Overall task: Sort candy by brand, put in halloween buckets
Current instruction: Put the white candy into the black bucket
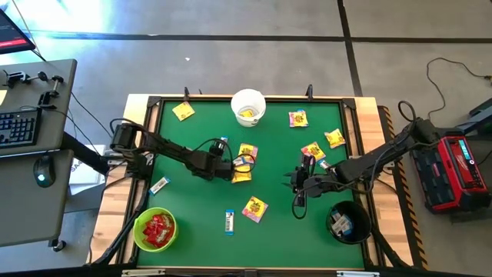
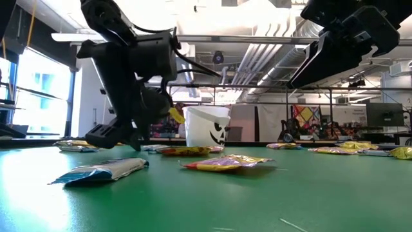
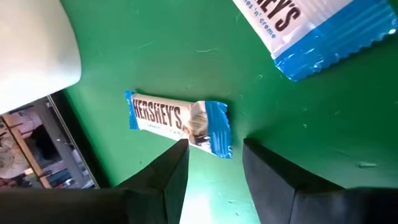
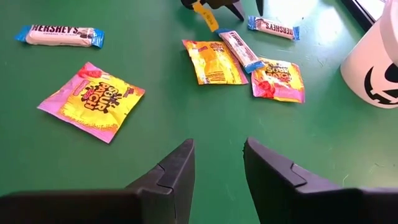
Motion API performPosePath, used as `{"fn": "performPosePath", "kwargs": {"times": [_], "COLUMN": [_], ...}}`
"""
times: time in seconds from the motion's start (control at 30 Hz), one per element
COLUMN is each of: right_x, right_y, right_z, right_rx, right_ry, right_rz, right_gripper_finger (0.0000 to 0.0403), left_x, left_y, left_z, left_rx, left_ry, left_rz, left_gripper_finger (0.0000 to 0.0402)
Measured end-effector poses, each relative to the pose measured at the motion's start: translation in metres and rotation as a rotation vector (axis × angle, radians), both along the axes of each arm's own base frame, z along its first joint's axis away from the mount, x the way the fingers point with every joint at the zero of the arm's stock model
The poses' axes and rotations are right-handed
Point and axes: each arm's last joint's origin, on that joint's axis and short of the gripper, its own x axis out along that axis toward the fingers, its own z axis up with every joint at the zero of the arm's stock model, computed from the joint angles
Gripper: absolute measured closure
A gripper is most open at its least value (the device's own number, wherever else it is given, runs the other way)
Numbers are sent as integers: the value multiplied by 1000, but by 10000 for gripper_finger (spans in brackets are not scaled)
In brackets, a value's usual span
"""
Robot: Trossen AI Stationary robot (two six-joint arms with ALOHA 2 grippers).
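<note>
Green bucket point(image 1: 154, 230) at the near left corner already filled with red packets point(image 1: 159, 227); white bucket point(image 1: 248, 107) at the far middle holding some yellow pieces; black bucket point(image 1: 348, 221) at the near right with a blue-and-white bar or two inside. Sorting maybe half done, to judge. Still loose on the green felt table point(image 1: 192, 223): one white-and-blue bar point(image 1: 159, 185) at the left, another bar point(image 1: 229, 221) near the front, yellow packets point(image 1: 254, 208) across the middle and more toward the right. Left gripper point(image 1: 215, 154) low over the middle, fingers apart and empty, with a bar point(image 3: 179, 120) lying just beyond the tips. Right gripper point(image 1: 299, 187) hanging right of centre, fingers apart, nothing between. Beyond the table, bare concrete floor, a desk with keyboard point(image 1: 18, 127) at the left, and a red box point(image 1: 453, 172) at the right.
</note>
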Motion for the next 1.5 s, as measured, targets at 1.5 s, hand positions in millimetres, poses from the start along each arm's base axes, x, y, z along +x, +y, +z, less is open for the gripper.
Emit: {"fn": "performPosePath", "kwargs": {"times": [1.5], "right_x": [0], "right_y": [0], "right_z": [0], "right_rx": [7], "right_ry": [-1], "right_rz": [-3], "right_gripper_finger": [277], "left_x": [-1], "left_y": [-24], "left_z": [51], "left_rx": [-528], "left_ry": [-318], "left_rz": [12], "left_gripper_finger": [401]}}
